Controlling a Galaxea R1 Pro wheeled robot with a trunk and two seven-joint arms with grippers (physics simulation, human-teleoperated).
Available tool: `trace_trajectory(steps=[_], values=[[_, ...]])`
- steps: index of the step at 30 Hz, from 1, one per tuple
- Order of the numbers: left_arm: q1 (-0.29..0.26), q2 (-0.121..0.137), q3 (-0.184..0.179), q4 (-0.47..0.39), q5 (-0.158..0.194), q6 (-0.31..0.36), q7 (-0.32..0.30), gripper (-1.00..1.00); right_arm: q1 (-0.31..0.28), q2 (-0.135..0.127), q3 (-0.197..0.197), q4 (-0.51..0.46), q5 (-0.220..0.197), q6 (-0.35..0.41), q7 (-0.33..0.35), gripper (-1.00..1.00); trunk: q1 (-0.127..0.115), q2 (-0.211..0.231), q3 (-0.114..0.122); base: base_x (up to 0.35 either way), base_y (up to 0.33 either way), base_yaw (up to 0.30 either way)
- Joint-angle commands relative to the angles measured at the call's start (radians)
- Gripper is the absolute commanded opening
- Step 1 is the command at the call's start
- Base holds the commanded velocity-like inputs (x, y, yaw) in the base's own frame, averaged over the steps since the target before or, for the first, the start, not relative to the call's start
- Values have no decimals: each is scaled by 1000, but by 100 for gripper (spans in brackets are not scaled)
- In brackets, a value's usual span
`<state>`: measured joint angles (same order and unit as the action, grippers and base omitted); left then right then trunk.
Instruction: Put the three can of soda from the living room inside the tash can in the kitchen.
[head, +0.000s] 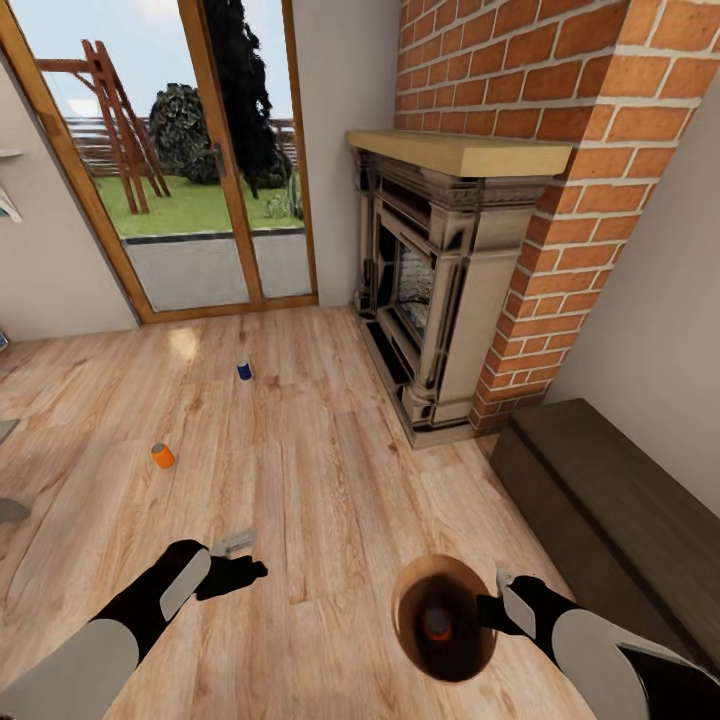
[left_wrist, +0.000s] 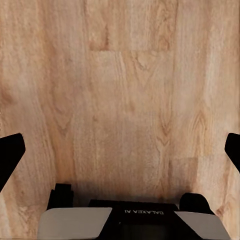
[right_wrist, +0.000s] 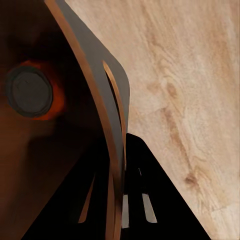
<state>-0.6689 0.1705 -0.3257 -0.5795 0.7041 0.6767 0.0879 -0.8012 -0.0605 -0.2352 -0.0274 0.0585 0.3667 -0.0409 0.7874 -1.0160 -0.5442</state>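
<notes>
1. Head view: living rm, wood plank floor (head: 330, 470). The right hand (head: 497, 607) carries the trash can (head: 443, 618) by its rim, w/ one orange soda can (head: 436, 624) already lying inside. The other orange can (head: 162, 456) and the dark blue can (head: 243, 370) stand on the floor ahead-left, well apart, the blue one nearer the glass doors (head: 190, 160). Left hand (head: 235, 560) hovers low, empty. Step, I judge: collecting can no. 2. Next: get closer and reach the left hand down to the orange one.
2. Left wrist view: bare floor between the fingertips (left_wrist: 11, 155), jaws spread wide, nothing held.
3. Right wrist view: copper-brown bin wall w/ oval handle slot (right_wrist: 116, 100), dark inside, can's grey top showing. Fingers closed on the rim.
</notes>
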Motion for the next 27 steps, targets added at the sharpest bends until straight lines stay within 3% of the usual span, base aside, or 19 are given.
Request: trace_trajectory(steps=[1, 27], values=[[0, 0, -1, 7, 0, -5, -2, 100, 3, 0, -5, -1, -8, -9, 7, -100, 0, 0, 0, 0, 0, 0], [0, -2, -24, 40, -1, -80, -7, 100, 37, 3, 12, 1, -9, -84, 8, -100, 0, 0, 0, 0, 0, 0]])
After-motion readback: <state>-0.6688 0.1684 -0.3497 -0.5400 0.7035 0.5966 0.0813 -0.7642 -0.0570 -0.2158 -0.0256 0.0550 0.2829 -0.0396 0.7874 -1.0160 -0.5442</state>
